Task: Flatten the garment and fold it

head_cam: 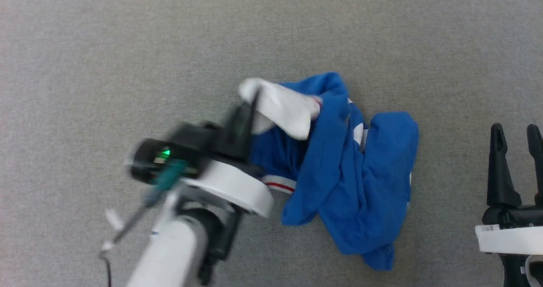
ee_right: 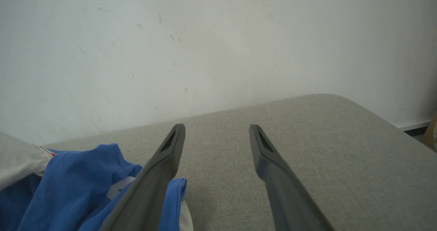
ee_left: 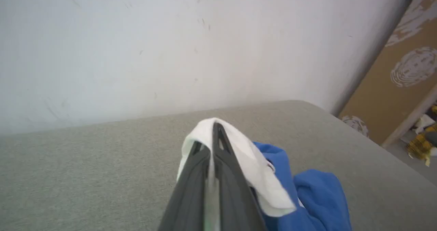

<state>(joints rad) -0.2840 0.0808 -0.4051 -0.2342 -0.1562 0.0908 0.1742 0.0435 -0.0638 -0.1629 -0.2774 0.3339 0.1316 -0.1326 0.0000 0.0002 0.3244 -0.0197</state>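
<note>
The garment [head_cam: 348, 176], a royal-blue jersey with white sleeves and red stripe trim, lies crumpled in a heap on the grey surface. My left gripper [head_cam: 250, 104] is shut on a white sleeve [head_cam: 282, 108] at the heap's upper left; in the left wrist view the white cloth [ee_left: 259, 176] drapes over the closed fingers [ee_left: 218, 162]. My right gripper [head_cam: 515, 136] stands open at the right edge, apart from the garment. In the right wrist view its fingers [ee_right: 170, 155] are spread wide, with the blue cloth [ee_right: 75, 186] at the lower left.
The grey fabric surface [head_cam: 127, 53] stretches all around the heap. A white wall [ee_left: 170, 46] rises behind its far edge. A brown panel [ee_left: 403, 80] and floor clutter sit past the surface's right corner.
</note>
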